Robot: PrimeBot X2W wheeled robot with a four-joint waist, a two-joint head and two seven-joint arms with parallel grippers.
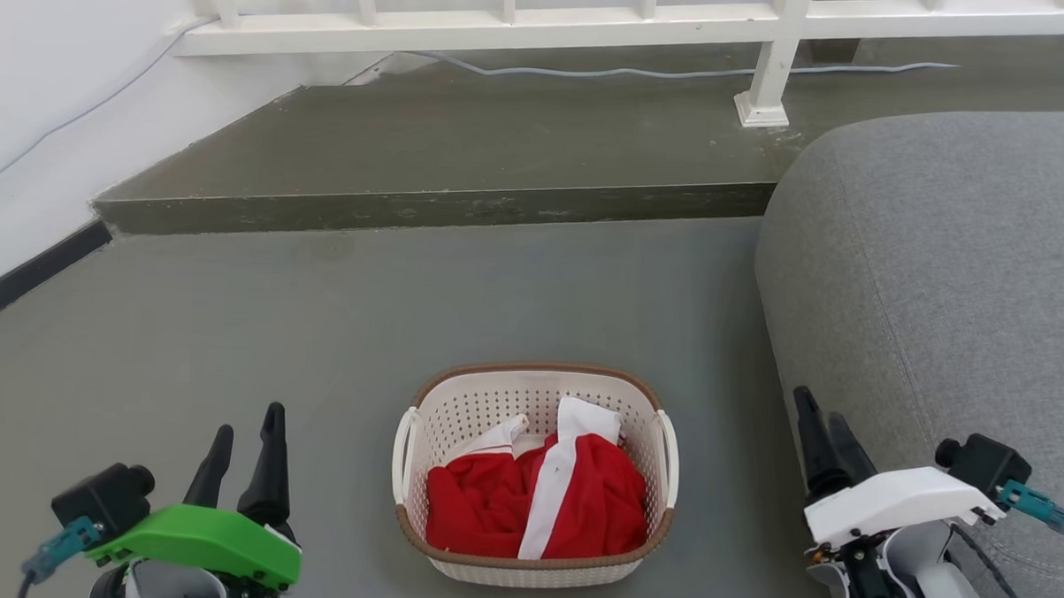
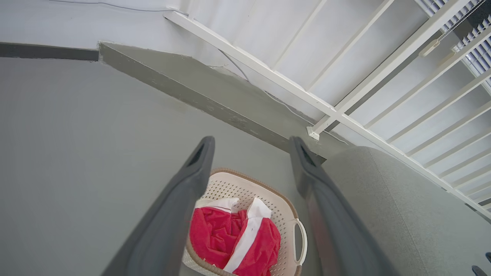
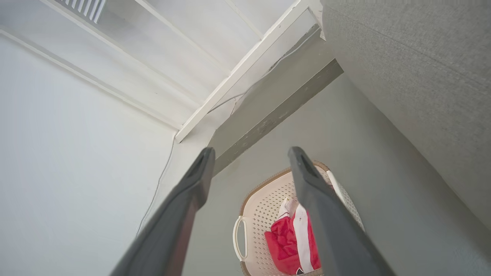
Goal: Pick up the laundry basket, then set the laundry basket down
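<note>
Pickup looks not yet begun: the cream-white perforated plastic laundry basket (image 1: pixel 493 406) rests on the grey floor (image 1: pixel 319 327) between the left jaws and right jaws, both spread and empty. Next, each should reach in to its nearer white loop handle (image 1: pixel 400 458).

The grey floor (image 1: pixel 230 342) bears the laundry basket (image 1: pixel 493 404) near a sofa (image 1: pixel 940 260).

The laundry basket (image 1: pixel 493 408) is smooth cream plastic with a slight sheen, pierced with small holes, and its rim is moulded in a brown woven-look texture. In it is soft, crumpled red and white cloth (image 1: pixel 489 505), matt. The floor (image 1: pixel 319 327) is smooth matt grey, and the sofa (image 1: pixel 940 260) is covered in coarse grey woven fabric.
</note>
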